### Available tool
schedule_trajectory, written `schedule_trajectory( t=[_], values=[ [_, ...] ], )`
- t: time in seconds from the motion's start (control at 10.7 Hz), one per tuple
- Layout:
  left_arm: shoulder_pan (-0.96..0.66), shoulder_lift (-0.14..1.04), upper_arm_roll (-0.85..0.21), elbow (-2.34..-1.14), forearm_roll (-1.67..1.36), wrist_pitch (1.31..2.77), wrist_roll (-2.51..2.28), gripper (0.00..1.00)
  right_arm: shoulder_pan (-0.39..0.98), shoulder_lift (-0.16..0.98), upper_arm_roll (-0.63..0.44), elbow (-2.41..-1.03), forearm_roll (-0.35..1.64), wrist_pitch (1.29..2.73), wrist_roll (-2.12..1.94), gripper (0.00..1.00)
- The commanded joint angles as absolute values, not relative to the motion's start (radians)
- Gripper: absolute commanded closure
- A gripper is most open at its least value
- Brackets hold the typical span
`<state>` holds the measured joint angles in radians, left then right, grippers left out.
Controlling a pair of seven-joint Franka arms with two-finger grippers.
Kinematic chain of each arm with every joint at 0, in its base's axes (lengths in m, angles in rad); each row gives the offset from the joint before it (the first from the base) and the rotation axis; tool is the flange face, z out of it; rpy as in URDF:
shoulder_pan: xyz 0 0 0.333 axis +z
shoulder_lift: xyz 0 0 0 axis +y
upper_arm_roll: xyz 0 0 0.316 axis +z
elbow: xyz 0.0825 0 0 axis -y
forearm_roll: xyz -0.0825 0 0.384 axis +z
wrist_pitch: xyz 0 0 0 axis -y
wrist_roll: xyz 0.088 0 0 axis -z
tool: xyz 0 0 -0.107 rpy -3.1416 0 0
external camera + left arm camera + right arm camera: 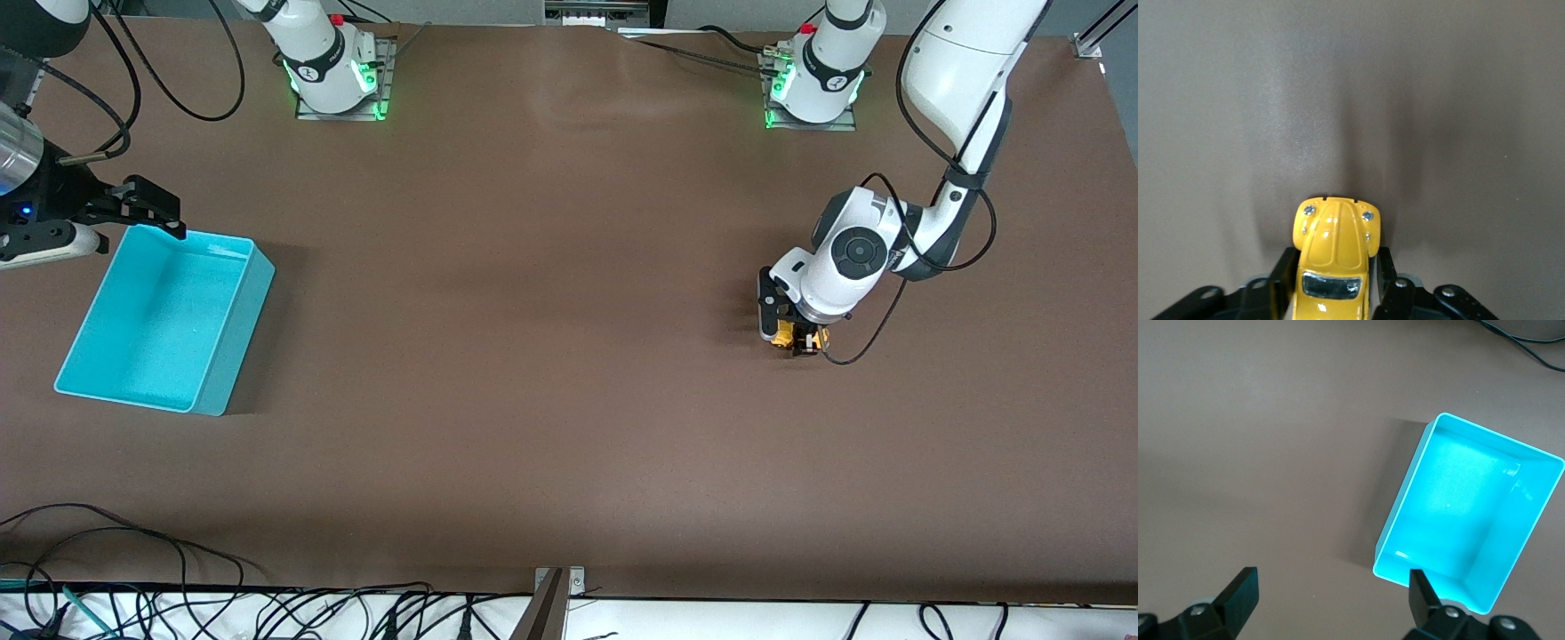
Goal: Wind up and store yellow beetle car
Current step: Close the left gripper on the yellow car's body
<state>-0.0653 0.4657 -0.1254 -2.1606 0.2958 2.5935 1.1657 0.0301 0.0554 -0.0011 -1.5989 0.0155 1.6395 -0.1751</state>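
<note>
The yellow beetle car sits between the fingers of my left gripper, low at the table toward the left arm's end. In the left wrist view the car shows its hood and dark windscreen, with the black fingers pressed on both its sides. The turquoise bin stands empty toward the right arm's end. My right gripper hangs open and empty over the bin's edge nearest the robot bases. In the right wrist view the bin lies past the spread fingers.
Brown table spreads between the car and the bin. Cables lie along the table's edge nearest the camera. The arm bases stand at the table's robot end.
</note>
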Motion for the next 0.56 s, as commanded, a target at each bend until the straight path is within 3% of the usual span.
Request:
schedule_trajectory(
  t=[0.0,0.47],
  values=[
    [-0.058,0.451,-0.124,-2.171,0.321,2.592,1.181,0.93,0.034,0.049,-0.006,-1.601,0.009,1.629,-0.19,0.0],
    [-0.057,0.46,-0.124,-2.171,0.321,2.592,1.181,0.96,0.034,0.049,-0.006,-1.601,0.009,1.629,-0.192,0.0]
  ],
)
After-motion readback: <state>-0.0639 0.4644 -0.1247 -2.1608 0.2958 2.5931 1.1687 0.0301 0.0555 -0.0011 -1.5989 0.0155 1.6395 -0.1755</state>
